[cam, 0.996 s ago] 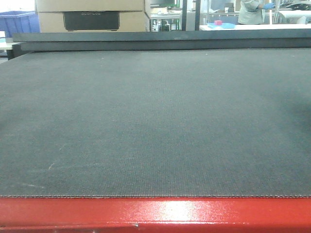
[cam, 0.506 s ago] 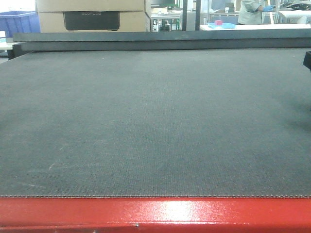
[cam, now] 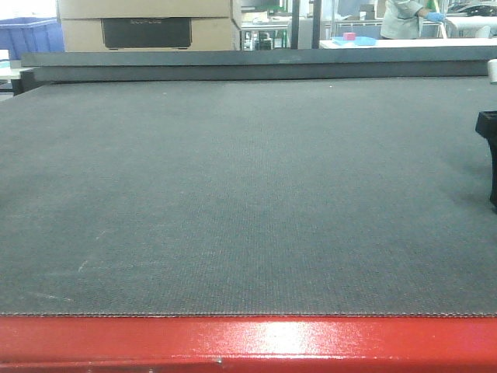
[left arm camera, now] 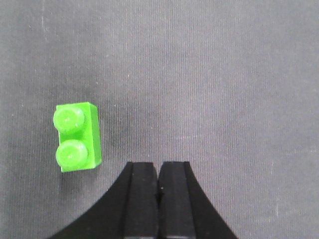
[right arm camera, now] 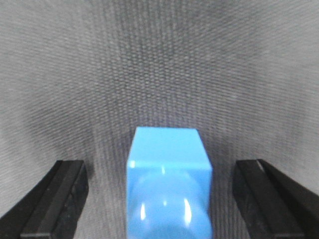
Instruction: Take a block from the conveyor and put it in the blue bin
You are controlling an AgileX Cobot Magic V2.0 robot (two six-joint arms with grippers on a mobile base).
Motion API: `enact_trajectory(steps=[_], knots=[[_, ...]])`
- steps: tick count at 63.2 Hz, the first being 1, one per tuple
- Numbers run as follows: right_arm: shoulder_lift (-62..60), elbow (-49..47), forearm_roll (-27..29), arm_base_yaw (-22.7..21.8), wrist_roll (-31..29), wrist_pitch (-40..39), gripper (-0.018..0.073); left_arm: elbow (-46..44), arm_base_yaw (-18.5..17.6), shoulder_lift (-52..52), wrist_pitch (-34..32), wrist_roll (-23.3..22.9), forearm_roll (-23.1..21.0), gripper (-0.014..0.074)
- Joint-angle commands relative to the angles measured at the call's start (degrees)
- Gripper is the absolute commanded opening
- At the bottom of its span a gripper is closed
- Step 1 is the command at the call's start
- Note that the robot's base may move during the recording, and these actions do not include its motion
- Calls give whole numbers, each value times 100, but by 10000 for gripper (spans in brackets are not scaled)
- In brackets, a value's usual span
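Your right gripper has its jaws spread wide and holds nothing. The blue block sits on the conveyor between them, touching neither jaw. It looks a little off centre, so I would square the gripper over it before closing. Come down far enough that the jaws meet its flat sides rather than the rounded stud. Close evenly, so that one jaw does not push it along the belt.

Your left gripper is over the conveyor too, its jaws pressed together and empty. A green brick lies on the belt beside the tips; leave it alone.

Beyond the conveyor's far left corner stands a blue container. You cannot tell from here whether it is the bin you want.
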Motion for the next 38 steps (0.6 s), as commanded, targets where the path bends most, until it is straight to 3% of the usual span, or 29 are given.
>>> enact_trajectory(steps=[1,19,30,38], knots=[[2,-44,-21,-28,-87,-66,475,-15,-22,-12,67,-53,-64,-111],[2,-44,-21,-28,-96,-178,435,-15,-22,-12,153,-53,-64,-111],[2,-44,-21,-28,-96,-178,181,-15,-22,-12,199,-53,-64,-111],[2,-44,-45,-28,-96,-178,-85,-15,-22,-12,224,-53,-64,-111]])
